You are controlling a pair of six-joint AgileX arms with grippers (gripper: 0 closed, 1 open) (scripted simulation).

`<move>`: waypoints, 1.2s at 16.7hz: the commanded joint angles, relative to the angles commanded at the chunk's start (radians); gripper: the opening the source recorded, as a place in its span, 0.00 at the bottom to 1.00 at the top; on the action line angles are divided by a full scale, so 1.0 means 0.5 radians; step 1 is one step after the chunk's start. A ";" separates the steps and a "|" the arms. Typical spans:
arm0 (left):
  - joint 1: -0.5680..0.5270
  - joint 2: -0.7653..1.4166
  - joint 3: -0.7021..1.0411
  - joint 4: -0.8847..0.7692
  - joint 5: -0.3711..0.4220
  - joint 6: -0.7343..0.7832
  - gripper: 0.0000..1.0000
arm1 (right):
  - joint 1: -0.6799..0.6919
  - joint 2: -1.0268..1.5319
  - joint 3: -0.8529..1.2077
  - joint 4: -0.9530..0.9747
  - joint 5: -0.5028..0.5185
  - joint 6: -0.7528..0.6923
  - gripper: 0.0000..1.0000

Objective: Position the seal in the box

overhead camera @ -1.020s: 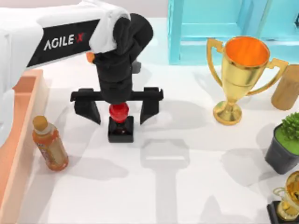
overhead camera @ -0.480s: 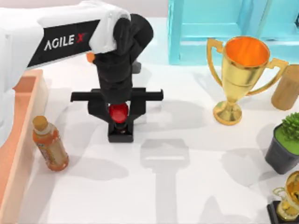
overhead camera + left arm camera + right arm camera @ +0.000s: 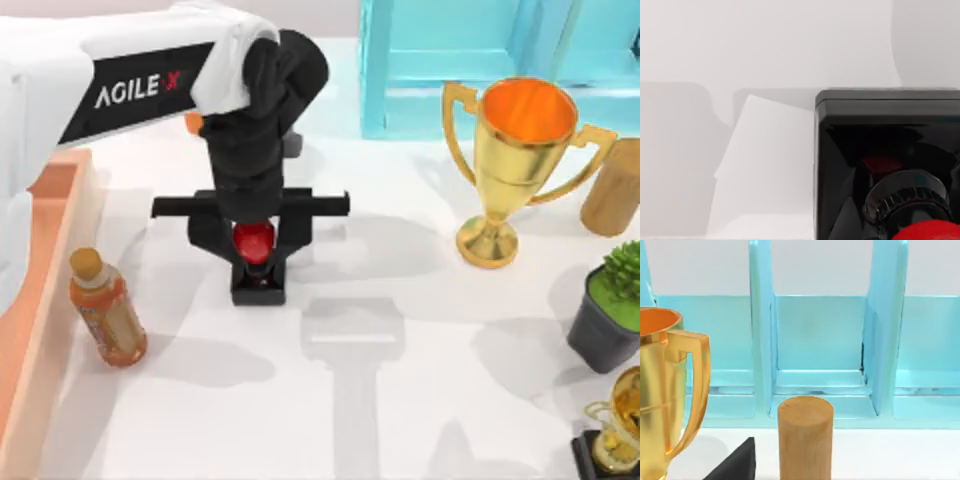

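Table (image 3: 420, 400): plain white top, pale blue cabinet (image 3: 480, 60) along the back edge.
Seal (image 3: 256, 262): standing upright mid-table, right of the box (image 3: 40, 300).
Left gripper (image 3: 252, 240): fingers squeezed in on the seal's red knob.

Red-knobbed black seal (image 3: 256, 262), salmon-orange box (image 3: 40, 300), light-blue cabinet (image 3: 480, 60)

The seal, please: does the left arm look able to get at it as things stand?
Very likely yes: the left claw is directly over the seal, fingers closed against its red knob, with nothing between them. The bottle stands clear beside it.
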 joint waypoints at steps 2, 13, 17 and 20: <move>0.001 -0.002 0.002 -0.001 0.001 0.002 0.00 | 0.000 0.000 0.000 0.000 0.000 0.000 1.00; -0.004 -0.062 0.659 -0.724 0.000 -0.007 0.00 | 0.000 0.000 0.000 0.000 0.000 0.000 1.00; -0.005 -0.068 0.693 -0.758 0.000 -0.005 0.00 | 0.000 0.000 0.000 0.000 0.000 0.000 1.00; 0.028 -0.072 0.677 -0.756 -0.001 0.026 0.00 | 0.000 0.000 0.000 0.000 0.000 0.000 1.00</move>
